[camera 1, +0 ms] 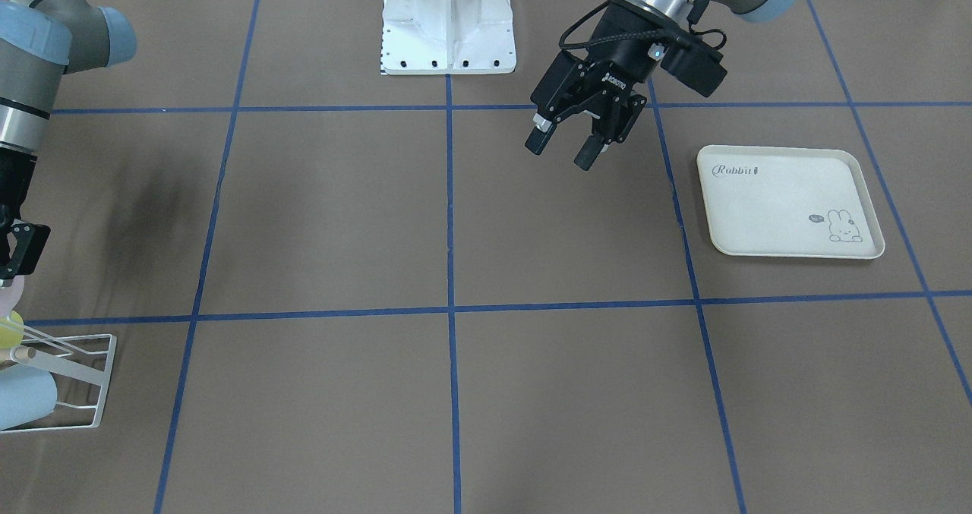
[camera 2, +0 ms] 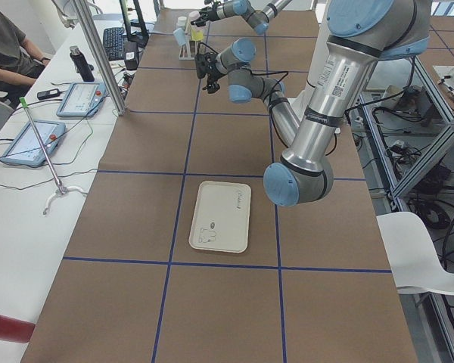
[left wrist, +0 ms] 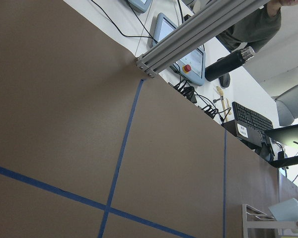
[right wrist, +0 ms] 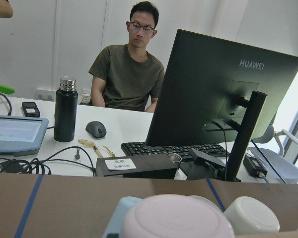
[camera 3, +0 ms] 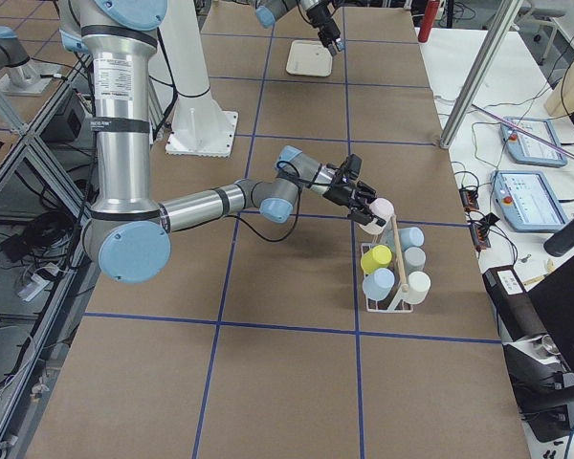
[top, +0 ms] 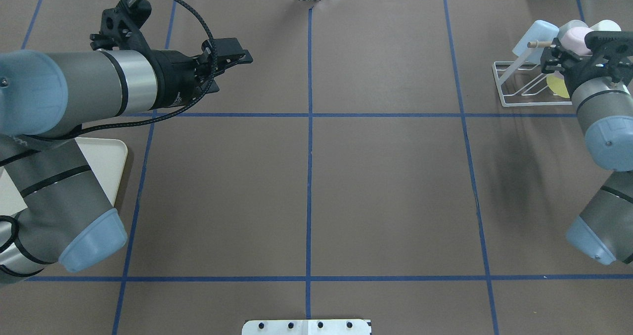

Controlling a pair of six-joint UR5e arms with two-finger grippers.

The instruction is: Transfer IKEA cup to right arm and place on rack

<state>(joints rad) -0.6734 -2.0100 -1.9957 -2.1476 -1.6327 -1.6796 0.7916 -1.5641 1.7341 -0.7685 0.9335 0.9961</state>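
Table (camera 1: 342,218): brown, with blue tape lines (camera 1: 449,218) in grid. Tray (camera 1: 774,203), left side: cream, small grey rabbit drawing (camera 1: 841,227) and grey lettering. Rack (top: 536,105), far right: white wire, pale wooden dowel (camera 3: 389,258). On rack: yellow cup (camera 3: 375,258), light-blue cups (camera 3: 377,283), grey cup (camera 3: 414,257), cream cup (camera 3: 417,283). Left arm (top: 89,90), right arm (camera 3: 210,203): silver-grey, light-blue joint caps. Left gripper (camera 1: 562,149), right gripper (camera 3: 366,203): black. Base plate (camera 1: 448,43): white.

Pink cup (camera 3: 380,212) held by fingers (camera 1: 25,242) of right arm (camera 3: 210,203); above white wire rack (top: 519,85).
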